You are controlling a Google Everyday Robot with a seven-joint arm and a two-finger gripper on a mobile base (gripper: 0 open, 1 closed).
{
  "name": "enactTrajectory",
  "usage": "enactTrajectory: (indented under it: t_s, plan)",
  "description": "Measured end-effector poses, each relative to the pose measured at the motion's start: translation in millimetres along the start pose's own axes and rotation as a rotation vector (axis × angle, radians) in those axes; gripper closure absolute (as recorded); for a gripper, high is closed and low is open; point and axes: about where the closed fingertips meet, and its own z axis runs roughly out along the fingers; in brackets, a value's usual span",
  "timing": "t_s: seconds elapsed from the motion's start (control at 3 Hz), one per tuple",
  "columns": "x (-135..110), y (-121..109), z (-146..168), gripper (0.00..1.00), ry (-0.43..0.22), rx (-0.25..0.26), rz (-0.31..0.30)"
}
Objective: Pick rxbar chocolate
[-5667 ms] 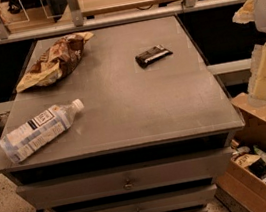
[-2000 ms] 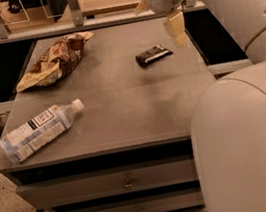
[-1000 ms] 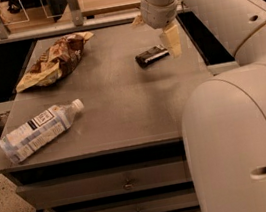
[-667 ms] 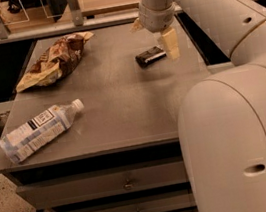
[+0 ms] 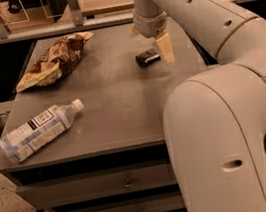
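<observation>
The rxbar chocolate, a small black bar with a pale strip, lies flat on the grey table toward its far right. My gripper hangs from above, right over the bar's right end. One tan finger stands at the bar's right end, and the other finger shows behind the wrist. The jaws are apart and hold nothing. The bar rests on the table.
A brown-and-tan snack bag lies at the far left. A clear plastic bottle lies on its side at the near left. My white arm fills the right foreground. Drawers sit under the tabletop; a shelf rail runs behind.
My arm has swung in from the right and the gripper has come down and left to the bar's right end. The bar, bag and bottle have not moved.
</observation>
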Motion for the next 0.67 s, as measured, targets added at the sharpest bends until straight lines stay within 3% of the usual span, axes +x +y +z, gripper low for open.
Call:
enactTrajectory:
  t_s: [0.67]
  plan:
    - [7.8,-8.3,0.3,0.41,0.108,-0.034,0.124]
